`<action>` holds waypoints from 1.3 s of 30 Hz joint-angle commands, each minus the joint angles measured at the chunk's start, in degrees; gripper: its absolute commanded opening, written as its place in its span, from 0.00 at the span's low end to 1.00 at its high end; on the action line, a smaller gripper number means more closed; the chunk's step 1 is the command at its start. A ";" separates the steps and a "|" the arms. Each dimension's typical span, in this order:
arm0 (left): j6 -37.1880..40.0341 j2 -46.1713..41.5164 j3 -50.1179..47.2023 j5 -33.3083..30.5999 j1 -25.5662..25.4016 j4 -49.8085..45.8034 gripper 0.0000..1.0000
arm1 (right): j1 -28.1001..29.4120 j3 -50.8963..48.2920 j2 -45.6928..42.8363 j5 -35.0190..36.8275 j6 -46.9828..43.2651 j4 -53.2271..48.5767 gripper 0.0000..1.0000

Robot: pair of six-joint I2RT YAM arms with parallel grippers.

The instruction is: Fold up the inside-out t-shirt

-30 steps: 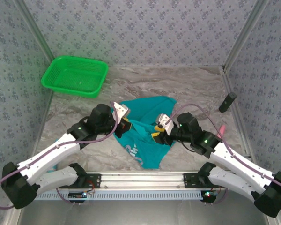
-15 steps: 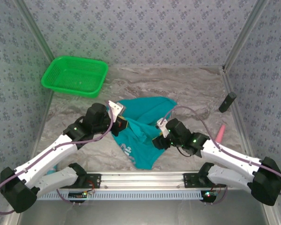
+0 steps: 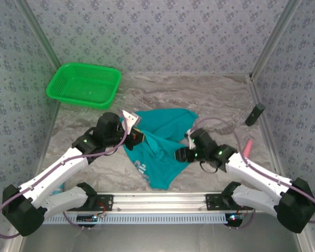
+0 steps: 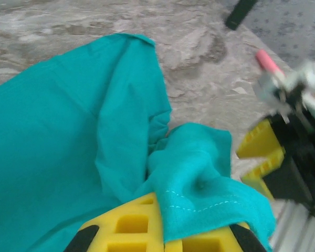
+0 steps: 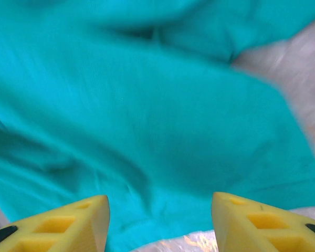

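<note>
Pinching a stitched fold of the teal shirt (image 3: 163, 152) between closed yellow fingers, the left gripper (image 4: 163, 231) holds the cloth at the garment's left edge, near the middle of the marbled table (image 3: 215, 100). The right gripper (image 5: 158, 210) hovers over the shirt's right side, jaws parted about halfway and gripping nothing. The shirt lies crumpled between the two arms, white lettering (image 3: 142, 166) showing at its near-left part. A green basket (image 3: 84, 84) sits at the far left.
</note>
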 commanded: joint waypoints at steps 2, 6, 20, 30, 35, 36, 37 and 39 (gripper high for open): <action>5.44 0.58 -4.25 13.31 -4.37 3.85 0.00 | -10.90 15.00 6.33 -2.36 -2.79 -8.78 0.56; 15.03 3.06 -2.16 12.44 -13.27 -2.28 0.00 | -11.91 27.22 17.70 3.58 -5.39 -10.95 0.57; 31.98 -3.73 -8.84 8.49 -19.70 -4.39 0.00 | -14.04 59.23 60.91 6.80 -16.40 -16.04 0.60; 33.74 -0.88 -6.15 9.11 -14.29 -5.81 0.00 | -13.21 73.67 73.26 6.78 -14.02 -19.41 0.61; 33.84 1.52 -4.22 11.11 -12.57 -7.52 0.00 | -10.32 76.19 72.94 11.51 -10.34 -21.23 0.59; 33.83 2.10 -3.80 12.03 -12.18 -7.84 0.00 | -9.59 75.95 73.14 11.40 -11.13 -19.92 0.58; 33.87 2.62 -3.50 12.56 -11.94 -8.11 0.00 | -9.09 76.03 73.54 10.52 -11.79 -18.81 0.57; 34.42 3.68 -2.58 13.70 -11.63 -8.77 0.00 | -8.80 78.44 76.33 7.78 -12.96 -18.61 0.56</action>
